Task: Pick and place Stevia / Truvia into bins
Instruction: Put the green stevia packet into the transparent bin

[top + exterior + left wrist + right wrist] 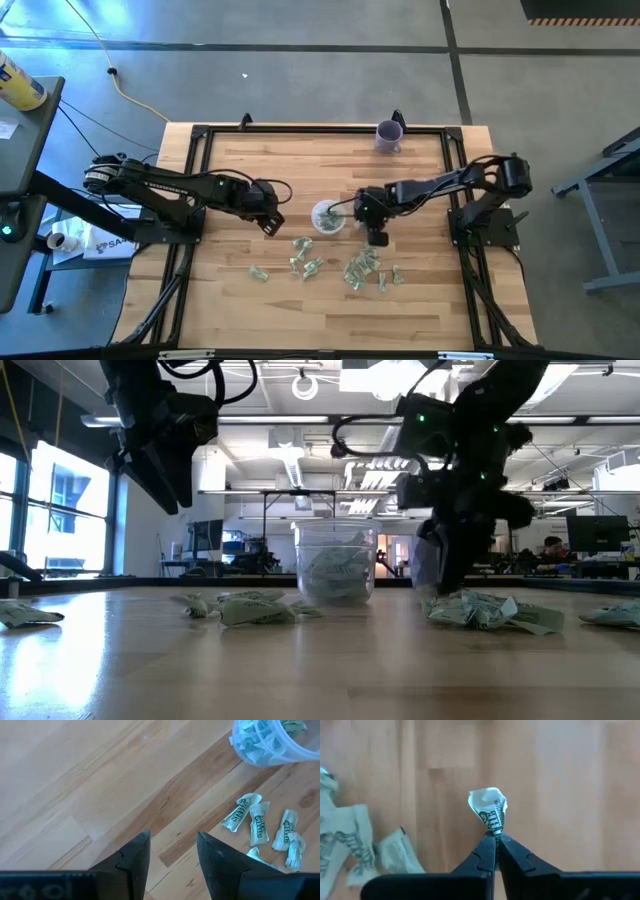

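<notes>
Smooth wood table (420,300), crinkled paper sachets (362,268) (clear plastic cup (327,217))

Both arms are matte black with jointed segments and black cables looped along them. The left arm (170,190) has a silver ring at its shoulder joint; the right arm (450,185) shows a small green light.

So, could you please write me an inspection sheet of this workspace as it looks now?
Surface: wooden table inside a black frame.
Job's things: clear cup at centre, already holding sachets; loose sachets scattered in front of it.
Clutter: purple cup at the table's far edge.
Grippers: right end effector shut on one sachet, low beside the clear cup; left end effector open, empty, above bare wood left of the cup.
Cables: yellow cable on the floor, beyond the table.
Surroundings: concrete floor; side table with rolls at left.
</notes>
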`<action>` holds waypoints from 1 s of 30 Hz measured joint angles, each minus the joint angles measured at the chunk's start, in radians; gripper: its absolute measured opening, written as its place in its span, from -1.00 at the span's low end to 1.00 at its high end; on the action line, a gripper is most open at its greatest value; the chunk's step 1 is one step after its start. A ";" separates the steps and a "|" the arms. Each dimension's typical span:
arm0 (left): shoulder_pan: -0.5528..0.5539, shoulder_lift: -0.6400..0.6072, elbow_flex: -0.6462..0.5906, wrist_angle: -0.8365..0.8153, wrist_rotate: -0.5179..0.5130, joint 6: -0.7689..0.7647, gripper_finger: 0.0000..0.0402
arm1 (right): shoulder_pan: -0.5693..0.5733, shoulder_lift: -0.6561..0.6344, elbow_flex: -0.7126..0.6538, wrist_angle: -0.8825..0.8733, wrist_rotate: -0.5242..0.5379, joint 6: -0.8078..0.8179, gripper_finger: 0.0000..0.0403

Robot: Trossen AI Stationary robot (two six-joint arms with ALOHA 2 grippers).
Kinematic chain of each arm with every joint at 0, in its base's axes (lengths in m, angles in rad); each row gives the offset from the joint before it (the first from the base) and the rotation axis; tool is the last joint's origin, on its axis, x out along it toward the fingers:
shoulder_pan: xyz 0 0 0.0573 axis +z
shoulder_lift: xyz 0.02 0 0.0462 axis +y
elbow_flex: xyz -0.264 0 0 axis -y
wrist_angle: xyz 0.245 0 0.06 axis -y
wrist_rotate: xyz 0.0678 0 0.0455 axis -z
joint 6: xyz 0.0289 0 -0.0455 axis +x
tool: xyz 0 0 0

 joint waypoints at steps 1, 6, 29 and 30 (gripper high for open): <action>0.000 0.000 0.000 0.000 0.000 0.000 -0.03 | -0.004 -0.026 0.009 -0.028 0.003 0.015 -0.93; 0.047 0.000 0.000 0.000 0.001 0.053 -0.03 | -0.013 -0.161 0.107 -0.121 0.061 0.032 -0.98; 0.155 0.000 0.000 0.102 0.233 0.382 -0.03 | -0.095 0.153 0.462 -0.158 -0.271 0.033 -0.20; 0.127 0.000 0.000 0.095 0.232 0.365 -0.03 | -0.089 0.141 0.462 -0.180 -0.250 0.017 -0.12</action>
